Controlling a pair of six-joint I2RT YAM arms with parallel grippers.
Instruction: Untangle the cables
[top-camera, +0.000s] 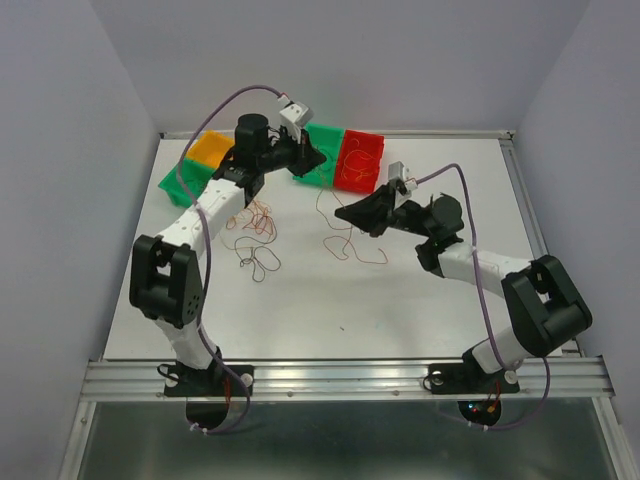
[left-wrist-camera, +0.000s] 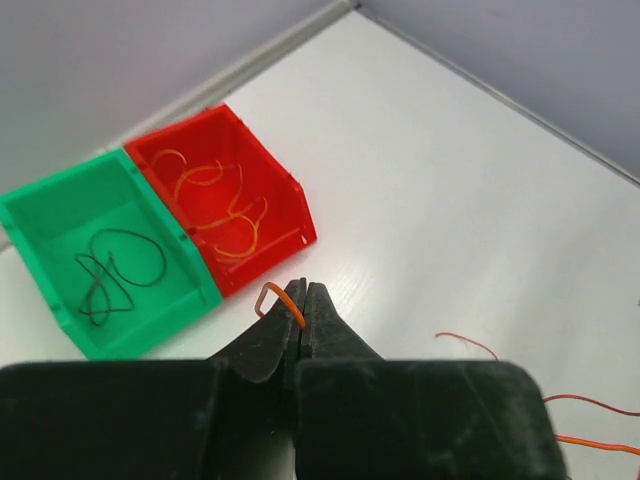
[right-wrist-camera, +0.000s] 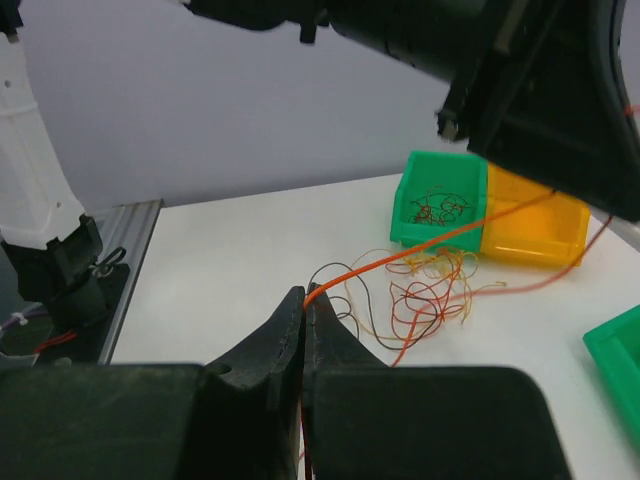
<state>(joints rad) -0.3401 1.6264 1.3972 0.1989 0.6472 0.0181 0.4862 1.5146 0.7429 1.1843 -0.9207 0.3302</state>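
My left gripper (left-wrist-camera: 303, 292) is shut on a short loop of orange cable (left-wrist-camera: 283, 299), held above the table just in front of the red bin (left-wrist-camera: 290, 205). In the top view it (top-camera: 312, 160) hangs by the back bins. My right gripper (right-wrist-camera: 305, 298) is shut on an orange cable (right-wrist-camera: 420, 246) that rises taut from its tips toward the left arm. Beyond it lies a loose tangle of red, orange and dark cables (right-wrist-camera: 425, 295). In the top view the right gripper (top-camera: 340, 213) is mid-table, with the tangle (top-camera: 255, 228) and more loose loops (top-camera: 348, 247) on the table.
The red bin holds orange cables (left-wrist-camera: 225, 205); the green bin (left-wrist-camera: 60, 265) beside it holds dark cables (left-wrist-camera: 115, 270). A green bin (top-camera: 178, 182) and a yellow bin (top-camera: 212, 148) stand at the back left. Table rails run along the edges.
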